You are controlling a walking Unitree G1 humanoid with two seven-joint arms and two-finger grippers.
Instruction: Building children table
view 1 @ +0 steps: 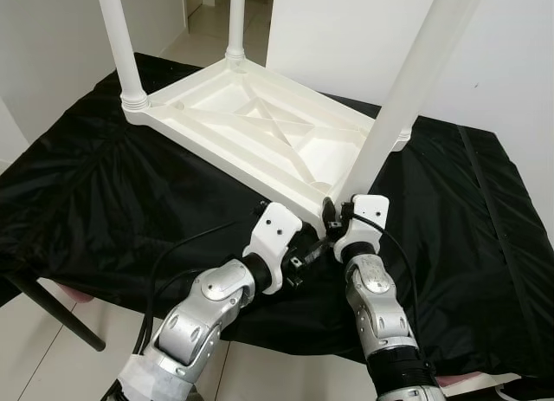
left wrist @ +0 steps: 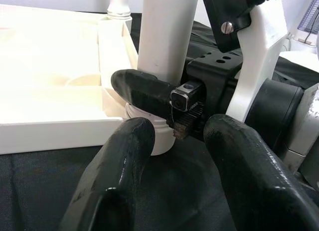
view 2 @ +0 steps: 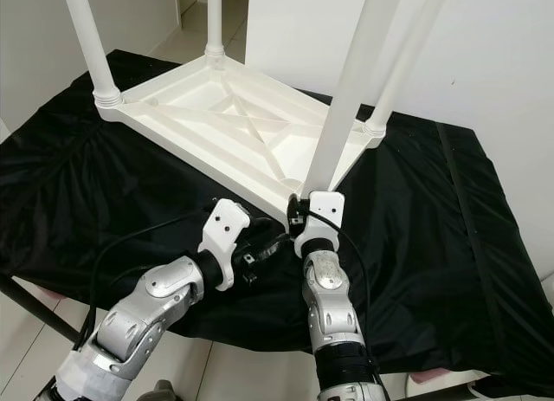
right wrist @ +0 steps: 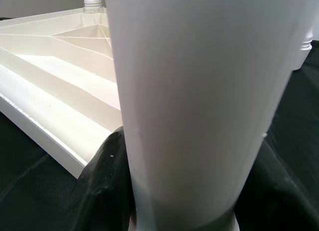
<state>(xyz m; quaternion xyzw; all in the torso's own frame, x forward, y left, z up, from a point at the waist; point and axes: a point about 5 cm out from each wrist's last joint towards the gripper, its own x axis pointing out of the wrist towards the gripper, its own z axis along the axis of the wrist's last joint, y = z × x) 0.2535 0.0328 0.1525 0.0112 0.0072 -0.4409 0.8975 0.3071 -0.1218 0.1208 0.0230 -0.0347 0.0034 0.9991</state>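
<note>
nearest the head camera are the two silver arms, reaching forward over the near edge of a black cloth (view 1: 104, 202) that covers the work surface. on the left, the left gripper (view 1: 305, 255) points sideways toward the near corner of the table top (view 1: 260, 128); in the left wrist view its two black fingers (left wrist: 117, 176) are spread apart with nothing between them, just short of the base of the near leg (view 1: 407, 93). the table top is white plastic and lies upside down on the cloth, so its underside faces up like a shallow tray with raised walls and crossing ribs that divide it into compartments; the compartments hold nothing. to the right, the right gripper (view 1: 333, 215) is at that same near corner, its fingers pinching the base of the near leg, with one black finger (left wrist: 144, 89) wrapped against the white tube just above its ribbed collar. the near leg rises upward and leans a little to the right. three more white legs stand in the other corners: a left leg (view 1: 121, 50), a far leg (view 1: 235, 24) and a right leg (view 2: 407, 59). pale floor (view 1: 52, 349) shows below the cloth's edge.
</note>
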